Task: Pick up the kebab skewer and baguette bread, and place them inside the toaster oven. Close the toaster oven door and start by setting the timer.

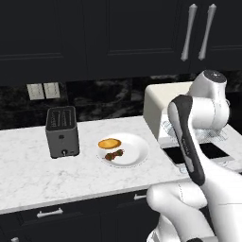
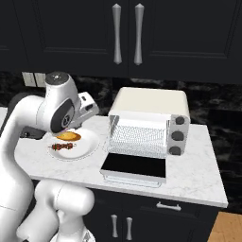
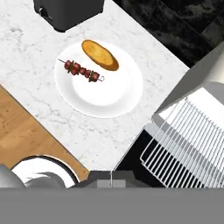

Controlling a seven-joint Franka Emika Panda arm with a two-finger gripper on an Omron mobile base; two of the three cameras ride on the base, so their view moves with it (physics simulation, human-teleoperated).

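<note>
Left base view: kebab skewer (image 1: pixel 114 154) and baguette bread (image 1: pixel 109 143) are seen on the white plate (image 1: pixel 134 153), left of the toaster oven (image 1: pixel 160 106).
Right base view: toaster oven door (image 2: pixel 134 167) is found lowered flat.
Hand view: gripper (image 3: pixel 111 181) is judged clenched, empty; skewer's long axis is set beside the bread, up-left of the pincer.

Desk (image 1: pixel 28 165): white marble, faint grey veining. Plate (image 3: pixel 118 94): plain white. Baguette bread (image 3: pixel 99 54): golden-orange, darker brown edge. Kebab skewer (image 3: pixel 82 71): dark red-brown chunks. Toaster oven (image 2: pixel 150 104): cream-white body, dark knobs. Toaster oven door (image 2: pixel 133 166): dark glass, cream frame. Slot toaster (image 1: pixel 62 131): dark grey. Cabinets (image 2: pixel 179 28): black, silver handles.
</note>
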